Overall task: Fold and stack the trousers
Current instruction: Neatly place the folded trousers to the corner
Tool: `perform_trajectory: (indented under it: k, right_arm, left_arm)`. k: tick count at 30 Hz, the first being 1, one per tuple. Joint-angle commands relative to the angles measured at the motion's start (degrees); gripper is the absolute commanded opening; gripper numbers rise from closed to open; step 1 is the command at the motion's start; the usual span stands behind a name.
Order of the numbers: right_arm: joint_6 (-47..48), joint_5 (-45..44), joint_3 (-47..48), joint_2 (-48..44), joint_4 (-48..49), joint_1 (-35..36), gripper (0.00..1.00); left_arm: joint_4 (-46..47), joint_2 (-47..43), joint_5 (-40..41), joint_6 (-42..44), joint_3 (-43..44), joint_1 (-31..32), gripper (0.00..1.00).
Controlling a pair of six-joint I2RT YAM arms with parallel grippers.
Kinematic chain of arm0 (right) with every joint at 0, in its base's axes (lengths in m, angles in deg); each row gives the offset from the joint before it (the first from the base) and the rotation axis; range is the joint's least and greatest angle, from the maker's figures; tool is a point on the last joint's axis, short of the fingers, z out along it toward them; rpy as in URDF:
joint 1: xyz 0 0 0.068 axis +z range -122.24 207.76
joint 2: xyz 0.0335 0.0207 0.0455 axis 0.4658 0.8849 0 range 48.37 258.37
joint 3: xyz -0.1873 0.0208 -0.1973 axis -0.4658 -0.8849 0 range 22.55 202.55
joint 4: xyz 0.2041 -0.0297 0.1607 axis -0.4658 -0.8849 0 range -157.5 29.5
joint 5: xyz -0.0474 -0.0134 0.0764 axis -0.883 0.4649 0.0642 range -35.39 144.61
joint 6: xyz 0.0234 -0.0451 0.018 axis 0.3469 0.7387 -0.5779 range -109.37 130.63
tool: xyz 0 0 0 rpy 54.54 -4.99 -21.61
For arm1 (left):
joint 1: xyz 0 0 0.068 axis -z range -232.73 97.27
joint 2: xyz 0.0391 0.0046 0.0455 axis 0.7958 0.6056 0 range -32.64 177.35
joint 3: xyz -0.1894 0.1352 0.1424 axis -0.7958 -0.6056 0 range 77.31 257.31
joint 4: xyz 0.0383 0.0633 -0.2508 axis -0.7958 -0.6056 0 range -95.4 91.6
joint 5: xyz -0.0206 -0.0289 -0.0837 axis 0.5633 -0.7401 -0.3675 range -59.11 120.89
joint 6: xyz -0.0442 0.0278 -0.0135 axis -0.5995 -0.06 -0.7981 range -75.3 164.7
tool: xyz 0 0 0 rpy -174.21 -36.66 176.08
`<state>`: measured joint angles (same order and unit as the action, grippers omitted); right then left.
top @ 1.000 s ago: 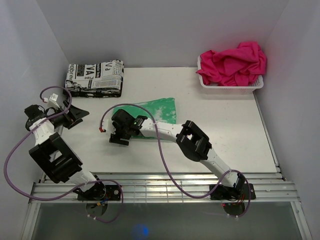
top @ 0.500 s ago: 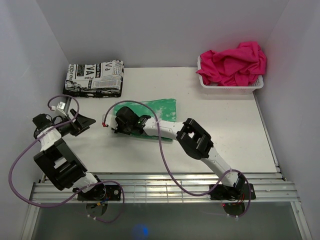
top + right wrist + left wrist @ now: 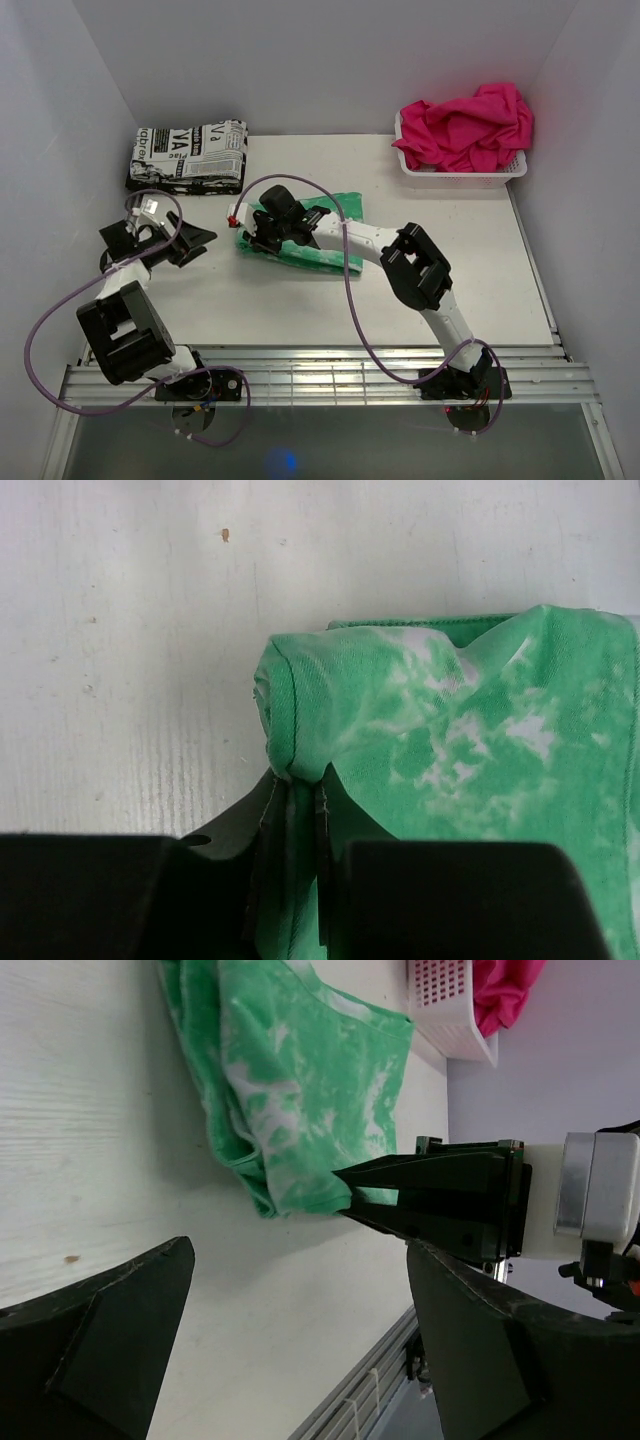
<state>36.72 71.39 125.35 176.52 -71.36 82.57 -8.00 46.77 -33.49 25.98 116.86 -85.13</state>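
Note:
The trousers [image 3: 322,247], mint green with white blotches, lie folded in the middle of the table. My right gripper [image 3: 258,229] is shut on their left folded edge, and the right wrist view shows the cloth [image 3: 470,740] bunched between the closed jaws of that gripper [image 3: 297,785]. My left gripper [image 3: 195,243] stands open a little to the left of the trousers, with nothing between its fingers. In the left wrist view the trousers [image 3: 300,1090] lie ahead of the left gripper [image 3: 300,1260], with the right gripper [image 3: 350,1182] pinching their near corner.
A folded black-and-white newsprint cloth [image 3: 190,157] lies at the back left. A white basket [image 3: 462,178] holding a hot-pink cloth [image 3: 465,125] stands at the back right. White walls close in the table on three sides. A metal rail [image 3: 320,365] runs along the near edge.
My right gripper has shut on the trousers' left edge and moved back and right with it. My left gripper has swung right, closer to the trousers, still open.

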Motion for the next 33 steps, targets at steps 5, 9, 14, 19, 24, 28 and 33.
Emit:
perform_trajectory:
  k: [5,9,14,19,24,28,33]
  right_arm:
    - [-3.0,4.7,1.2,-3.1,0.9,0.1,0.08]
    - [-4.6,4.1,2.5,-2.7,1.6,-0.2,0.08]
    - [-6.0,4.3,4.2,-1.7,1.9,-0.5,0.08]
    - [-7.2,4.3,4.8,-1.0,2.3,-0.5,0.08]
    - [-7.3,4.8,5.5,-0.1,2.2,-0.5,0.08]
    - [-7.9,4.7,7.8,1.1,2.3,-0.4,0.08]
    - [-10.1,3.8,10.4,3.1,3.2,-0.5,0.08]
  left_arm:
    - [18.6,2.5,7.3,-20.4,-2.2,8.4,0.98]
    - [19.5,5.7,11.5,-26.6,-0.5,10.2,0.98]
    - [17.7,8.6,16.3,-28.6,0.8,13.3,0.98]
    - [20.2,11.4,17.2,-31.6,0.7,17.9,0.98]
    - [24.9,12.8,18.6,-34.6,-0.1,20.4,0.98]
    - [25.9,13.0,19.9,-35.2,-1.1,23.0,0.98]
    - [29.6,12.8,19.7,-38.0,-3.6,24.5,0.98]
